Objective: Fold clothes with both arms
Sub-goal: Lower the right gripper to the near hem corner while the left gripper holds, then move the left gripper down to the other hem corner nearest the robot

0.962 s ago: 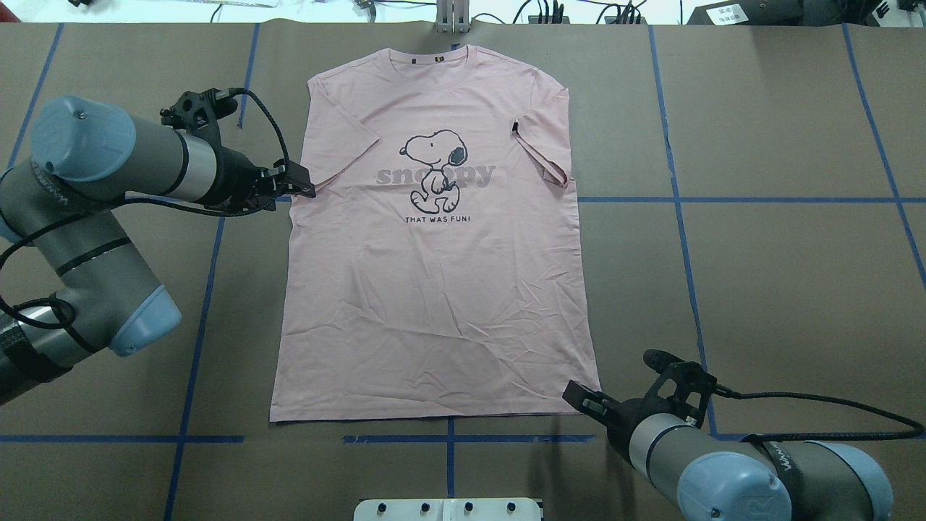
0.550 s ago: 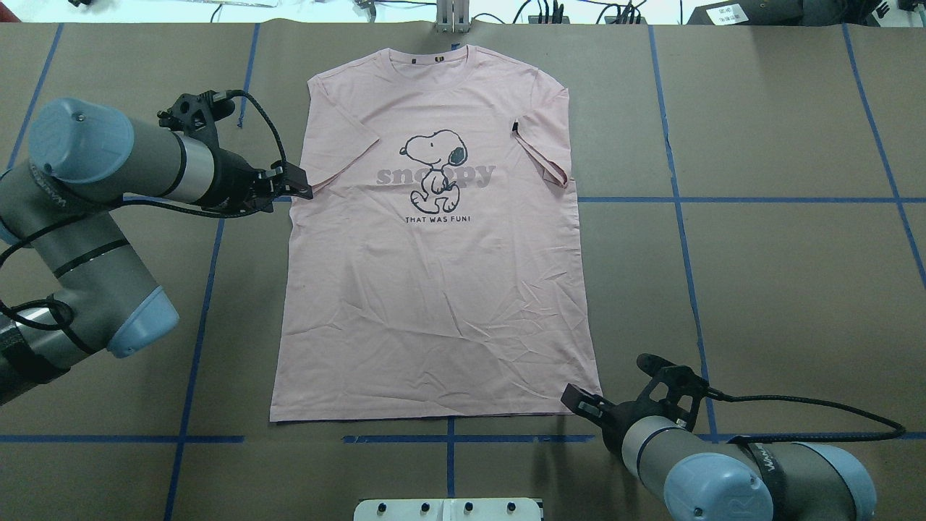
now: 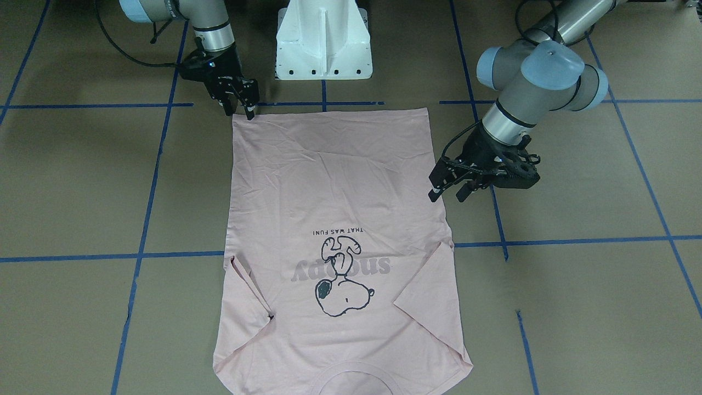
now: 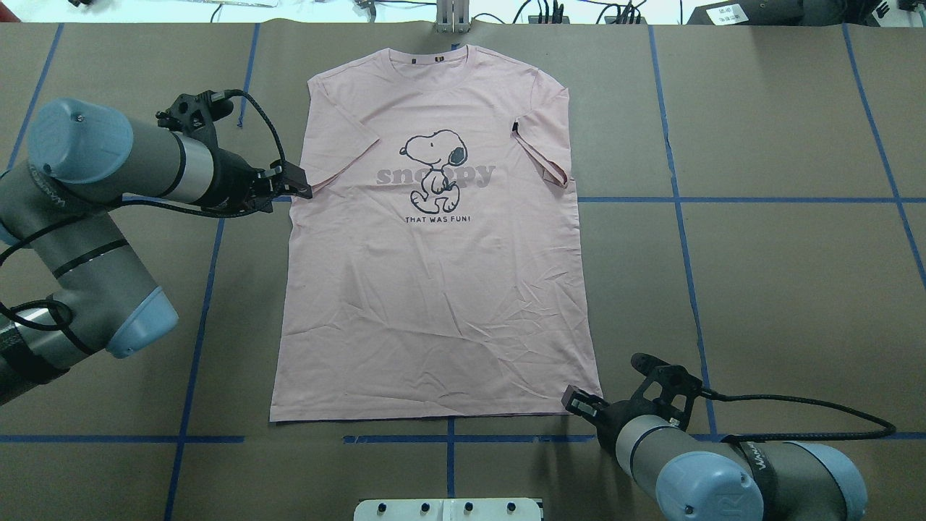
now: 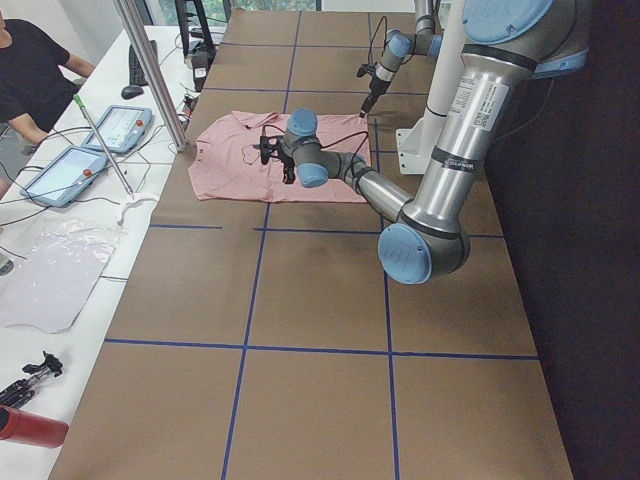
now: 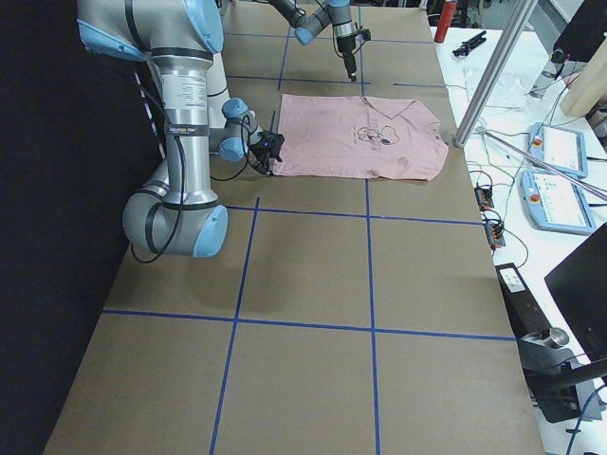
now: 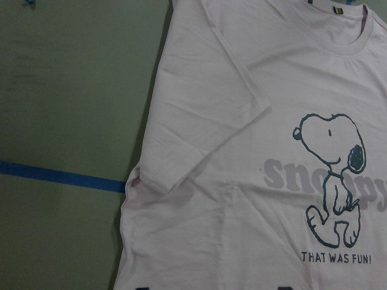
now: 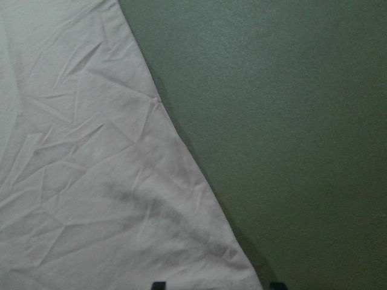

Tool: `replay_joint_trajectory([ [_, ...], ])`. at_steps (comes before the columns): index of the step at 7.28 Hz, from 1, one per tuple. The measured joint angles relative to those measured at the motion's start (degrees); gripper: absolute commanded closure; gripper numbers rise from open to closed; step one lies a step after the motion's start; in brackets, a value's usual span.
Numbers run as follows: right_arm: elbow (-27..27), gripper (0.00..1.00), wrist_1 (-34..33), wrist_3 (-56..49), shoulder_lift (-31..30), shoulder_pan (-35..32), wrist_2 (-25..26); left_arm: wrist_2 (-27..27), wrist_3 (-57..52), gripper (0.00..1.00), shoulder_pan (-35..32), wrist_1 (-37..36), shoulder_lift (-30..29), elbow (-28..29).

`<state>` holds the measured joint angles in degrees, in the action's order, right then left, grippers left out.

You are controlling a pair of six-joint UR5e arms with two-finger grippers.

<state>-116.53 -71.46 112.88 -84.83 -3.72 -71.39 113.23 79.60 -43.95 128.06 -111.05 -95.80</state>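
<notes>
t-shirt (image 4: 434, 304) lengthwise, collar (image 4: 435, 59) away from robot — left end effector (image 3: 447, 193), right end effector (image 3: 239, 113) apart

The T-shirt (image 4: 434, 325) carries the word "snoopy" (image 4: 436, 176) in grey lowercase across its cartoon dog (image 4: 431, 150), and under that the line "THAT WAS FUN!" (image 4: 438, 219) in small dark capitals. White letters on the black strap (image 4: 759, 457) of the right arm (image 4: 806, 472) are too small to read.

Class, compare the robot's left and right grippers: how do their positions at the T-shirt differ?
The left gripper is beside the T-shirt's side edge, by a sleeve; the right gripper is at a hem corner. The left gripper seems higher; the right gripper is close to the cloth. Both are open, holding nothing.
</notes>
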Motion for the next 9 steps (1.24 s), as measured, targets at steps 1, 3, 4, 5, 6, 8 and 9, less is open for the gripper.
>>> replay_joint_trajectory([
  [1,0.0,0.42,0.0,0.0,-0.1,0.0,0.0,0.0,0.1,0.23,0.0,0.0,0.0,0.0],
  [3,0.1,0.38,-0.1,0.0,-0.4,-0.1,-0.1,0.0,0.2,0.23,0.0,0.0,0.0,0.0],
  [4,0.1,0.38,-0.1,0.0,-0.6,-0.1,-0.1,0.0,0.4,0.23,0.0,0.0,0.1,0.0],
  [5,0.1,0.48,-0.1,0.0,-0.7,-0.1,-0.1,0.0,0.5,0.23,0.0,0.1,0.2,0.0],
  [6,0.1,0.71,-0.1,0.0,-0.7,-0.1,-0.1,0.1,0.6,0.23,0.0,0.1,0.3,0.0],
  [8,0.2,1.00,-0.1,0.0,-0.7,-0.1,-0.2,0.1,0.6,0.23,0.0,0.1,0.4,0.1],
  [9,0.2,1.00,-0.1,0.0,-0.7,-0.1,-0.2,0.1,0.6,0.23,0.0,0.1,0.4,0.1],
])
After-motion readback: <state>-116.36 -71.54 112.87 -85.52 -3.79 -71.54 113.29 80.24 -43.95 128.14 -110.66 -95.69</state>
